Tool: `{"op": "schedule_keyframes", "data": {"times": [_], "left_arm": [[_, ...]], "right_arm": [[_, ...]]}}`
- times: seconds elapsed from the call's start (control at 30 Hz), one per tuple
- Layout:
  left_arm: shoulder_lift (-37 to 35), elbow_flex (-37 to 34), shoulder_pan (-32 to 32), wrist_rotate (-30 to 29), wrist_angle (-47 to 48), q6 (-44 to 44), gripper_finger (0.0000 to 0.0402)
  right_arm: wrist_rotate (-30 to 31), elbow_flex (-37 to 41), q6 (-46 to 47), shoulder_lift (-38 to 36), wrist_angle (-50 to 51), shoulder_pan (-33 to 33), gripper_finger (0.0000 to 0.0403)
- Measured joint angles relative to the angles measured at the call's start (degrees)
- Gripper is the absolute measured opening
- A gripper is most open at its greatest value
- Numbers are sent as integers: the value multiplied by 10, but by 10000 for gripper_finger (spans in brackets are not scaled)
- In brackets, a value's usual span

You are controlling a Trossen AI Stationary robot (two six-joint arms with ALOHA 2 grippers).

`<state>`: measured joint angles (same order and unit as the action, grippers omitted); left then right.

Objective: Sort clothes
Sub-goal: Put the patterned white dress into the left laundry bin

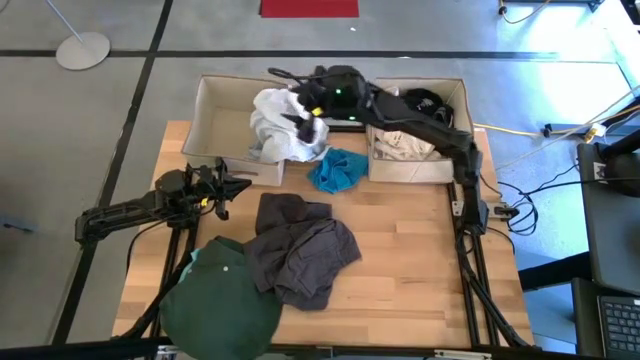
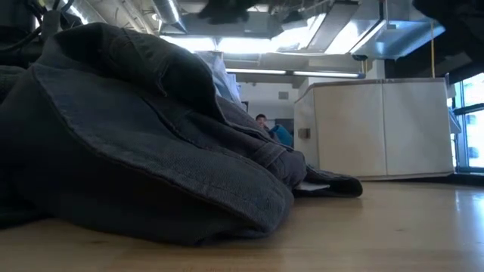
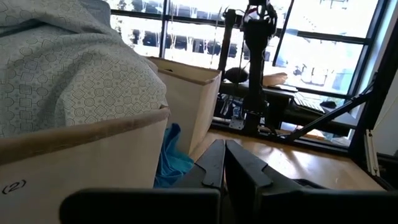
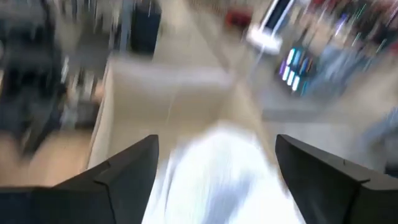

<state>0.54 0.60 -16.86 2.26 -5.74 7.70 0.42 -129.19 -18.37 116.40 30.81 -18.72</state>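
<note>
A white and pale grey-blue garment (image 1: 283, 125) lies heaped in the left beige box (image 1: 215, 115), spilling over its near wall; it also shows in the left wrist view (image 3: 68, 68). My right gripper (image 1: 303, 115) is open right above it, and the white cloth (image 4: 217, 174) shows between its fingers. A turquoise garment (image 1: 337, 170) lies on the table in front of the boxes. A dark grey garment (image 1: 300, 245) and a dark green one (image 1: 220, 300) lie on the near table. My left gripper (image 1: 235, 187) is shut and empty at the table's left. My right gripper stands open over the white garment's top (image 4: 217, 174), fingers pointing nearly level to the left over the left box. I cannot tell whether the fingers touch the cloth.
The right beige box (image 1: 450, 95) holds a pale cloth (image 1: 400, 145) and a black one (image 1: 425, 100). Bare wood (image 1: 420, 260) shows at the near right. In the low view the dark grey garment (image 2: 151, 136) fills the left half.
</note>
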Motion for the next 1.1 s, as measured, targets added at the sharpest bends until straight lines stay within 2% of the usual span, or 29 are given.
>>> {"op": "schedule_keyframes", "data": {"times": [0.2,0.37,0.53,0.77,0.87,0.93,1.03,1.1], "left_arm": [[0,0,0,0,6,6,4],[0,0,0,0,8,9,4],[0,0,0,0,10,9,4],[0,0,0,0,11,7,4],[0,0,0,0,12,6,4],[0,0,0,0,12,6,4],[0,0,0,0,12,7,4],[0,0,0,0,12,8,4]], "right_arm": [[31,6,24,-9,236,-5,315],[35,77,26,-3,265,-9,314],[43,178,7,-3,163,-24,314],[47,333,-31,-2,-131,-46,314],[35,365,-14,3,-216,-46,314],[4,369,-9,6,-265,-45,314],[-31,370,-12,12,-300,-45,306],[-38,371,-13,16,-307,-45,285]]}}
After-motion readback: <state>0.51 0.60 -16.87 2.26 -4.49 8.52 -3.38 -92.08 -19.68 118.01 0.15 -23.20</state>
